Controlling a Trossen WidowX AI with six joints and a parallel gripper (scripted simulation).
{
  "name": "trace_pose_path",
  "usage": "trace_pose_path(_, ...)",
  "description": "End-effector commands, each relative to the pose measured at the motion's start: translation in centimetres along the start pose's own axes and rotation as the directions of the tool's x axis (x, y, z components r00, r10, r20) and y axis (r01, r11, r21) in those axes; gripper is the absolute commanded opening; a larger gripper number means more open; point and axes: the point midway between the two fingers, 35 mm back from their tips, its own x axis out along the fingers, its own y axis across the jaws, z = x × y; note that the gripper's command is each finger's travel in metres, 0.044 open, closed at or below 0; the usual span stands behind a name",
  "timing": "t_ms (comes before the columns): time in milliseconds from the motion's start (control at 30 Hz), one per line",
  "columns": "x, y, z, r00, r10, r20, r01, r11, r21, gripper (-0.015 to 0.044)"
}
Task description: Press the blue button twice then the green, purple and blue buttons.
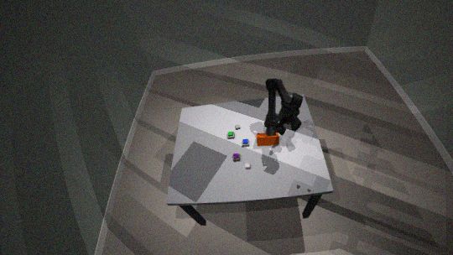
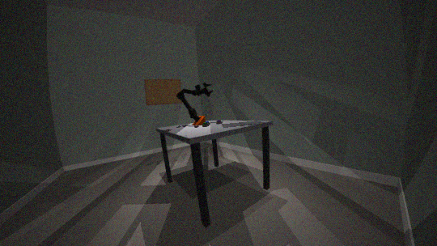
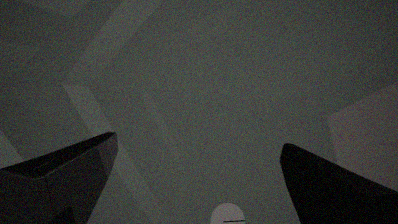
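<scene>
Blue button sits on the table, well below my gripper, and in the top view it is to the left of the jaws. I see the jaws standing wide, almost fully open, and they have hold of nothing. In the exterior view they hang high above the table top, apart from every button.

Green button is farther left of the jaws than the blue one, in the top view. Purple button is lower left of them, on its own small base. Two small pale pieces lie also to the left of the jaws: one near the green button, other one near the purple. What exactly they are, I cannot tell.

Orange piece is below the jaws, at the foot of my black arm. From the wrist I see mostly grey-green wall. A pale rounded shape shows low between the fingertips in this view, cut by the picture's edge; I cannot tell what it is.
</scene>
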Motion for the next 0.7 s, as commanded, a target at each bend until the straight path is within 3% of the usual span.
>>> trace_pose_path(0, 0.2, 0.2, -0.1, 1.0, 0.009, -0.002, -0.009, 1.0, 0.01, 0.04)
trace_pose_path(133, 3.9, 4.5, -3.5, 0.98, 0.193, -0.041, -0.179, 0.957, 0.227, 0.04)
trace_pose_path(333, 6.9, 12.7, -9.8, 0.853, 0.512, -0.097, -0.356, 0.708, 0.61, 0.04)
trace_pose_path(500, 6.6, 18.0, -13.9, 0.704, 0.701, -0.112, -0.33, 0.463, 0.823, 0.04)
trace_pose_path(667, 4.7, 22.8, -17.6, 0.504, 0.858, -0.102, -0.166, 0.212, 0.963, 0.04)
